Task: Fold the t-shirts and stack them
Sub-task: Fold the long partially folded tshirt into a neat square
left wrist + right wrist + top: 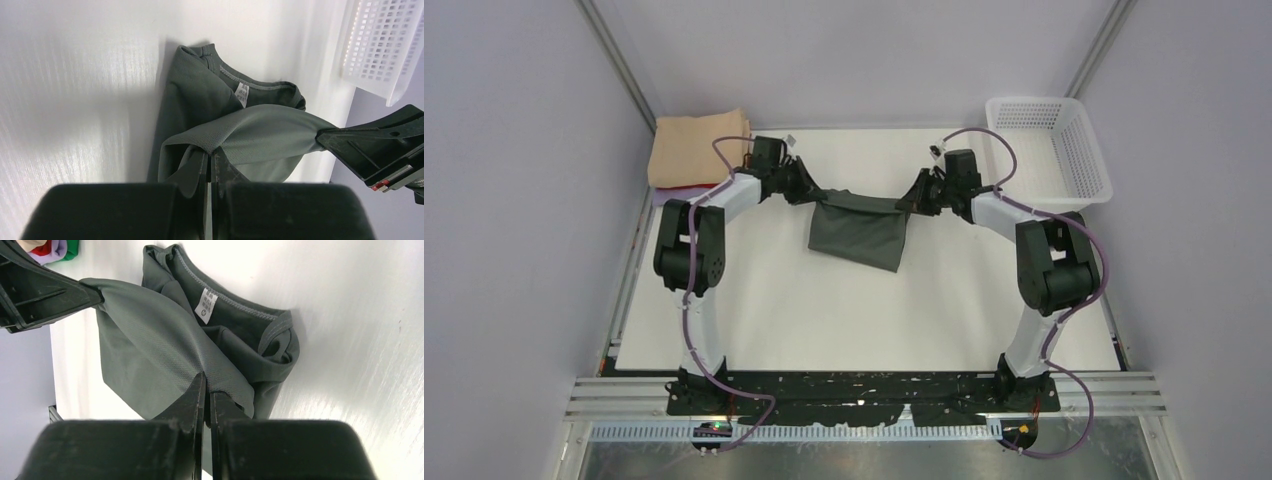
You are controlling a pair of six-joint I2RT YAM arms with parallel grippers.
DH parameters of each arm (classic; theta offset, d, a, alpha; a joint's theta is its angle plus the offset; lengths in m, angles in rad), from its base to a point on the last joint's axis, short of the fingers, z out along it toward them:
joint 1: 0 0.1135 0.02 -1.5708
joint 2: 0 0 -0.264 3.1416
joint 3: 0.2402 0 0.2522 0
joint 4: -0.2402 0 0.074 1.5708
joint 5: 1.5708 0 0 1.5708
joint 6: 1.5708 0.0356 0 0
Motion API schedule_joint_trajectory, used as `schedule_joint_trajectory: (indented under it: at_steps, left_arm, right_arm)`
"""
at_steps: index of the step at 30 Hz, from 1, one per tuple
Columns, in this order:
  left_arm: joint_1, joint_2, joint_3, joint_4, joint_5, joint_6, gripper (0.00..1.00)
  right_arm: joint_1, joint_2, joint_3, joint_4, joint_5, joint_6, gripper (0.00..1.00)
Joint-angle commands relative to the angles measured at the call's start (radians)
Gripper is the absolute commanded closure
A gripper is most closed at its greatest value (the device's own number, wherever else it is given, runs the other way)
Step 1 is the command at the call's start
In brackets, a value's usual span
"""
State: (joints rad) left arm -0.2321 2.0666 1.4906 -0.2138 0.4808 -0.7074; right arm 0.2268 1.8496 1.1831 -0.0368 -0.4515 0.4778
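Top external view: left gripper and right gripper each pinch one end of the charcoal t-shirt. Its raised edge spans left-right between them, equally near both; the remainder drapes onto the table.

I see a white plastic mesh basket in the upper right — sitting on the flat white tabletop.
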Motion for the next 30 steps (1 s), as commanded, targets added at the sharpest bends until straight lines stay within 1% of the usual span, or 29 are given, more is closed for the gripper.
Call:
schedule_joint_trajectory:
  at_steps: [1, 6, 10, 16, 18, 20, 23, 24, 25, 26, 27, 28, 29, 30]
  left_arm:
    - [0.009, -0.098, -0.036, 0.07, 0.045, -0.005, 1.0]
    - [0.001, -0.127, -0.066, 0.086, 0.056, -0.003, 1.0]
    - [-0.007, -0.112, -0.056, 0.089, 0.055, -0.003, 1.0]
    - [-0.013, -0.029, 0.003, 0.067, 0.059, -0.015, 1.0]
    - [-0.016, -0.001, 0.027, 0.057, 0.066, -0.014, 0.95]
    - [-0.018, 0.033, 0.063, 0.037, 0.084, -0.006, 0.93]
    - [-0.018, 0.071, 0.097, 0.021, 0.091, -0.005, 0.93]
    - [-0.018, 0.079, 0.105, 0.021, 0.093, -0.006, 0.88]
    - [-0.018, 0.084, 0.115, 0.02, 0.096, -0.007, 0.78]
    - [-0.018, 0.084, 0.12, 0.02, 0.103, -0.007, 0.58]
    - [-0.019, 0.079, 0.124, 0.026, 0.118, -0.005, 0.33]
    - [-0.018, 0.068, 0.122, 0.038, 0.141, -0.002, 0.07]
    - [-0.018, 0.052, 0.116, 0.052, 0.162, -0.003, 0.01]
    - [-0.018, 0.03, 0.099, 0.075, 0.178, -0.002, 0.0]
  right_arm:
    - [-0.004, -0.122, -0.045, 0.068, -0.027, 0.008, 0.95]
    - [-0.005, -0.198, -0.104, 0.066, -0.011, 0.005, 0.95]
    - [-0.014, -0.211, -0.121, 0.056, 0.005, 0.004, 0.95]
    - [-0.025, -0.169, -0.128, 0.054, 0.035, 0.022, 0.95]
    - [-0.028, -0.154, -0.126, 0.05, 0.052, 0.023, 0.95]
    - [-0.033, -0.134, -0.121, 0.047, 0.058, 0.021, 0.94]
    - [-0.045, -0.087, -0.098, 0.046, 0.05, 0.016, 0.89]
    - [-0.049, -0.068, -0.091, 0.044, 0.047, 0.016, 0.84]
    - [-0.054, -0.059, -0.075, 0.043, 0.04, 0.017, 0.79]
    - [-0.056, -0.049, -0.059, 0.043, 0.036, 0.018, 0.64]
    - [-0.058, -0.048, -0.05, 0.025, 0.034, 0.017, 0.46]
    - [-0.058, -0.054, -0.035, 0.01, 0.033, 0.014, 0.37]
    - [-0.058, -0.062, -0.031, -0.016, 0.038, 0.008, 0.13]
    - [-0.059, -0.086, -0.031, -0.025, 0.046, 0.005, 0.04]
